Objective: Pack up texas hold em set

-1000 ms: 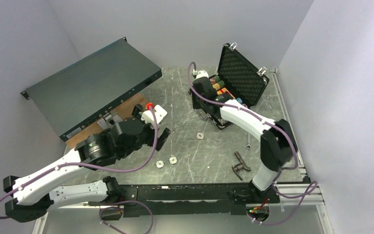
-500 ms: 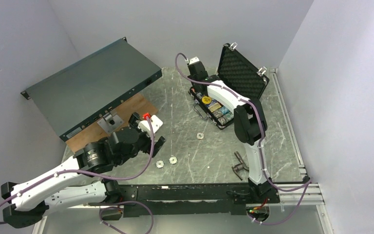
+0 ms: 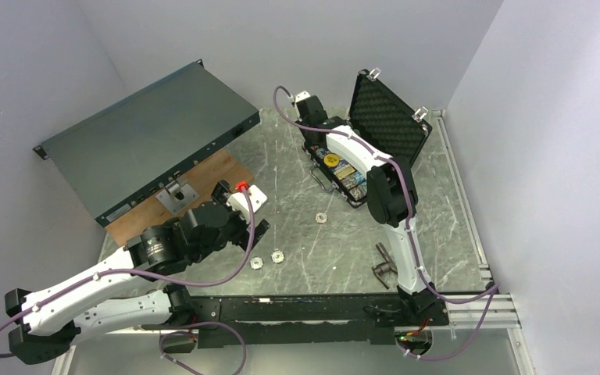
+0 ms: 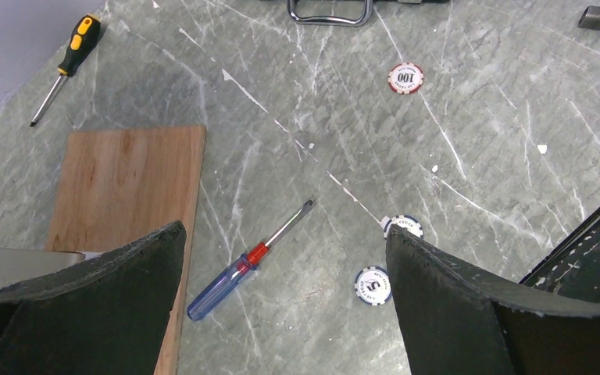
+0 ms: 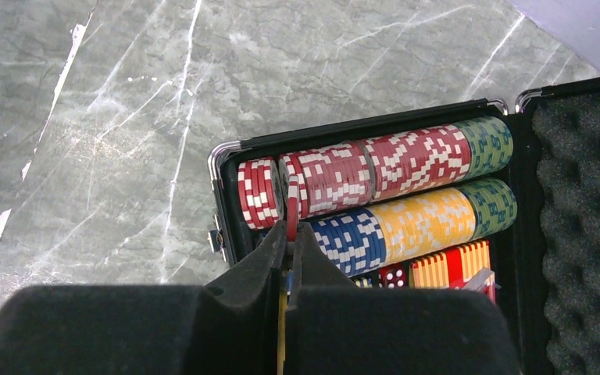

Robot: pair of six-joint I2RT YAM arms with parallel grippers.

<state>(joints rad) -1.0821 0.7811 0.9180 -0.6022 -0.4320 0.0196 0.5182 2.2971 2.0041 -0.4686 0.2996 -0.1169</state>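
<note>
Right gripper (image 5: 289, 234) is pinched shut on a red chip (image 5: 291, 205) that stands on edge in the rows of poker chips (image 5: 406, 211). These fill the black briefcase (image 3: 391, 125), open at the far right of the table (image 3: 281, 180). Left gripper (image 4: 281, 234) hangs wide open and empty above two blue chips (image 4: 373, 283) and a blue-handled screwdriver (image 4: 226, 281). A red-white chip (image 4: 405, 77) lies farther off.

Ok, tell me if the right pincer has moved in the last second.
Yes. In the top view the right pincer slid up and left, along the case to its far-left end; the case stayed put.
</note>
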